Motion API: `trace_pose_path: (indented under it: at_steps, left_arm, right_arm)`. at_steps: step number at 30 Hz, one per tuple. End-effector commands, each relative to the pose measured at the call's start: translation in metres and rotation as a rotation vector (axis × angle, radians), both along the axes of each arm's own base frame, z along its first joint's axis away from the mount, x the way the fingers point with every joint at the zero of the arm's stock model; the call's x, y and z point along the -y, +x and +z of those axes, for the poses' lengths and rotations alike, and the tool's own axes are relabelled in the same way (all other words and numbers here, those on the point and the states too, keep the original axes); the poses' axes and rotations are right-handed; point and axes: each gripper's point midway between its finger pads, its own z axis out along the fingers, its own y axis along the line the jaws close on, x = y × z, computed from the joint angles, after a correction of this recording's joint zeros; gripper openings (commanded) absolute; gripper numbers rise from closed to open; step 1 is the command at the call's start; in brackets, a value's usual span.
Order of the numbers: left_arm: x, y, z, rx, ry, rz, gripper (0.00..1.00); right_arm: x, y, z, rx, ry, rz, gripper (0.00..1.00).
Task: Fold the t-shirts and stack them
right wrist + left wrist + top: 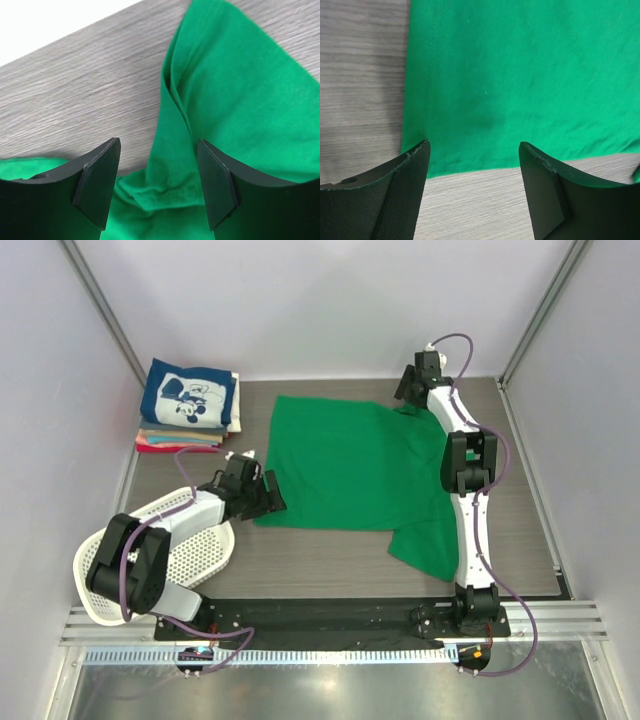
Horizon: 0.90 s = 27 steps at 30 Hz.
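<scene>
A plain bright green t-shirt (345, 465) lies spread flat in the middle of the wood-grain table, one sleeve reaching toward the near right. My left gripper (270, 496) hovers at the shirt's near-left corner; in the left wrist view its jaws (472, 146) stand open over the hem of the green cloth (520, 75), gripping nothing. My right gripper (408, 400) is at the far-right corner. Its jaws (159, 142) are open, with a bunched fold of the green sleeve (170, 185) lying between them, untouched. A stack of folded t-shirts (190, 410), navy with white print on top, sits at the back left.
A white perforated basket (200, 555) stands upright at the near left, under the left arm. Pale walls with metal posts close in the table on three sides. A black base rail (330, 612) runs along the near edge.
</scene>
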Motion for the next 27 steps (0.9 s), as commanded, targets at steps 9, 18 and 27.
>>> trace_pose_path:
  at_steps: [9, 18, 27]
  left_arm:
    - [0.008, 0.017, 0.016, 0.087, -0.094, 0.003, 0.65]
    - [0.007, 0.016, 0.016, 0.096, -0.105, 0.013, 0.60]
    - [0.005, 0.016, 0.017, 0.103, -0.108, 0.023, 0.57]
  right_arm:
    - [-0.016, 0.017, 0.007, 0.069, 0.058, 0.014, 0.67]
    - [-0.104, 0.045, 0.072, 0.293, 0.459, 0.186, 0.69]
    - [-0.143, 0.030, 0.247, 0.776, 0.740, 0.514, 0.74]
